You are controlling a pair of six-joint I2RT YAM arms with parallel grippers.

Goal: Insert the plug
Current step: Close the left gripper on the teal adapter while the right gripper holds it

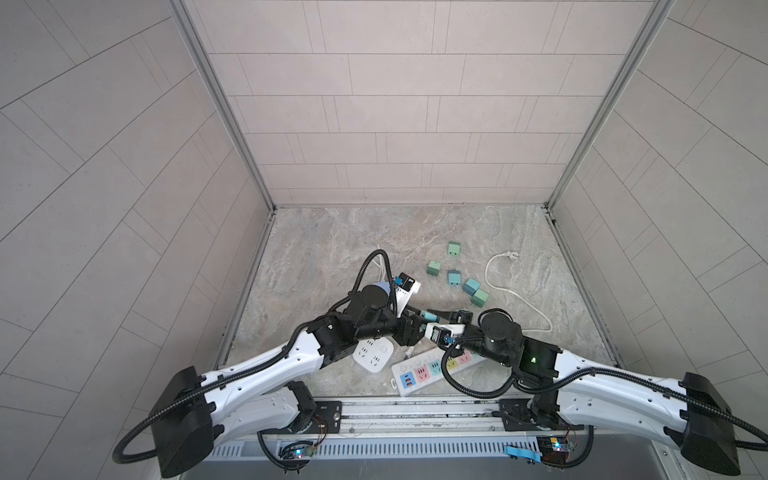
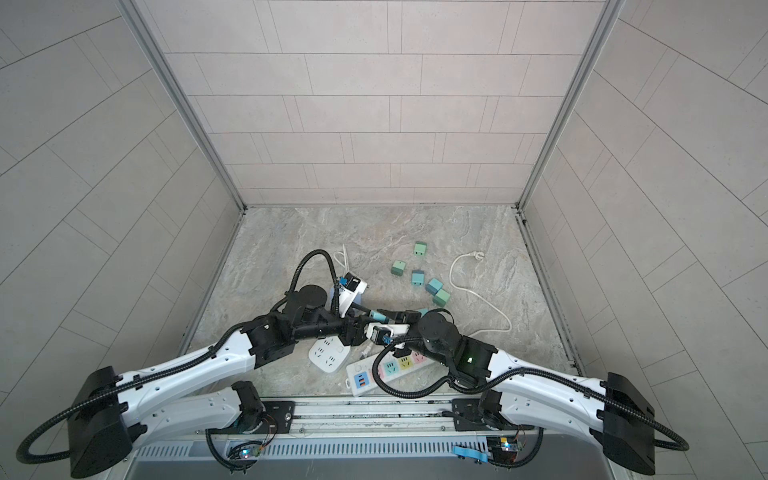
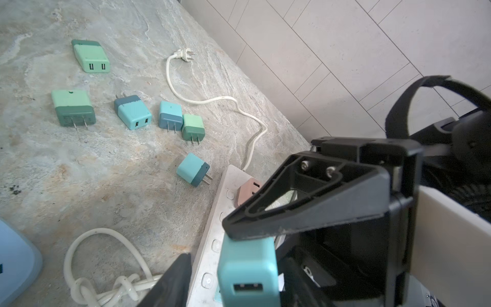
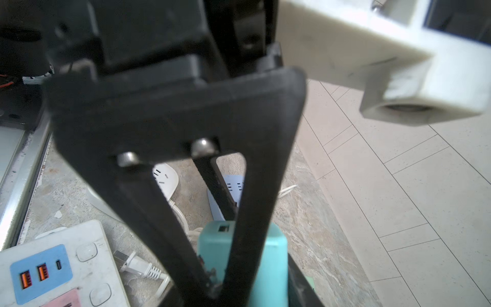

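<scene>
Near middle of the bench (image 1: 332, 257), both top views: two arms nose to nose, and the teal plug (image 1: 430, 316) hangs in the air between them, close by the long power strip (image 1: 419, 372).
Right hand, from above: the right hand (image 1: 436, 316) reaches left across the middle and is clamped on the teal plug.
Left hand, from above: the left hand (image 1: 417, 321) sits tight against the plug from the left; its jaws can't be read from up here.
Strips, from above: the long power strip slants along the near edge. The white square strip (image 1: 372, 353) lies just left of it, half under the left arm, and the blue strip (image 1: 380, 286) is farther back.
Far right of the hands: six loose chargers (image 1: 454, 277) in a cluster, with the white cord (image 1: 515, 295) curling beside them.
Left wrist view, plug: the teal plug (image 3: 247, 268) fills the foreground, USB port facing the camera, pinned by a triangular finger (image 3: 305, 196) of the right hand.
Left wrist view, left hand: the left hand (image 3: 235, 281) is open, jaws either side of the plug, with a sliver of the long power strip (image 3: 210, 231) showing between one finger and the plug.
Left wrist view, strip: a pink charger (image 3: 247, 190) is seated in the long power strip.
Right wrist view, grip: the right hand (image 4: 228, 268) is closed, fingers converging on the teal plug (image 4: 268, 260), which is held off the bench.
Right wrist view, beneath: the long power strip (image 4: 87, 255) shows its blue USB panel; the white square strip (image 4: 166, 178) and blue strip (image 4: 235, 183) lie on the bench beyond.
</scene>
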